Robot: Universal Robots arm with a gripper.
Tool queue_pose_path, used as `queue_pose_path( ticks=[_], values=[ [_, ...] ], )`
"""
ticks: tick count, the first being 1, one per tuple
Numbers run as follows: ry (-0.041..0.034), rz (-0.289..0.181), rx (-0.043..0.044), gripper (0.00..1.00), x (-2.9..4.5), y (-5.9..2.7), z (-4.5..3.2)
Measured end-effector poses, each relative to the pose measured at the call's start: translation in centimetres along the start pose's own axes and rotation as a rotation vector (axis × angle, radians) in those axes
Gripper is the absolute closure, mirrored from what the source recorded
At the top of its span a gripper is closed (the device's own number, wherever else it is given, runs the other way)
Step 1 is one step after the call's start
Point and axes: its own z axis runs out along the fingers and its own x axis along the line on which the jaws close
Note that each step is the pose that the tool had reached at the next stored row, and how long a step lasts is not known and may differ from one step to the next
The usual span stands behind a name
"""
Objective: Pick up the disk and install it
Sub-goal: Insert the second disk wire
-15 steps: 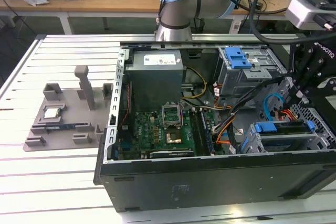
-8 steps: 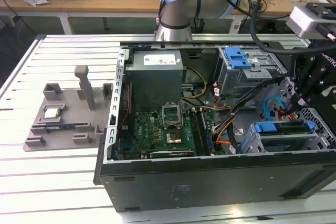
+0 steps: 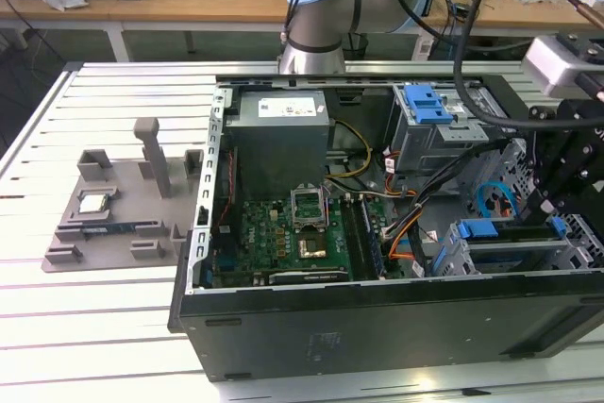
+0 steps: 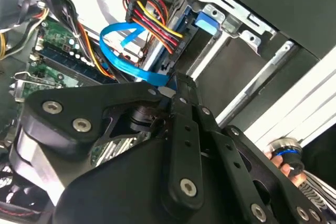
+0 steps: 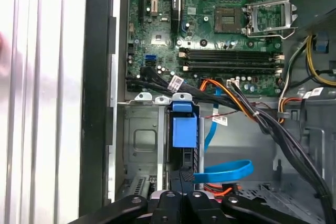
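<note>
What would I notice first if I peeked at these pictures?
Probably the big open computer case lying on the white slatted table, with its green circuit board showing inside. At the exterior view's right, the black gripper reaches down into the case by a blue-edged drive bay. A bright blue ribbon cable loops nearby.

We can't read any text in these views. There's a white sticker [image 3: 280, 108] on top of the grey power supply [image 3: 283, 143] in the exterior view, print illegible. Small white tags [image 5: 176, 82] sit on the black cable bundle [image 5: 157, 80] in the first wrist view, and another tag [image 5: 220, 120] on the red wire; characters not resolvable. Motherboard [image 5: 210, 35] silkscreen marks are too fine to make out.
</note>
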Motion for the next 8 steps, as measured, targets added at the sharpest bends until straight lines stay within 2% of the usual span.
queue_pose_path(
  ticks=[3, 5, 8],
  values=[
    [-0.001, 0.017, -0.0003, 0.9, 0.0, -0.18, 0.37],
    [-0.0024, 0.047, -0.0007, 0.9, 0.0, -0.36, 0.63],
    [-0.003, 0.059, -0.0009, 0.9, -0.02, -0.39, 0.77]
  ],
)
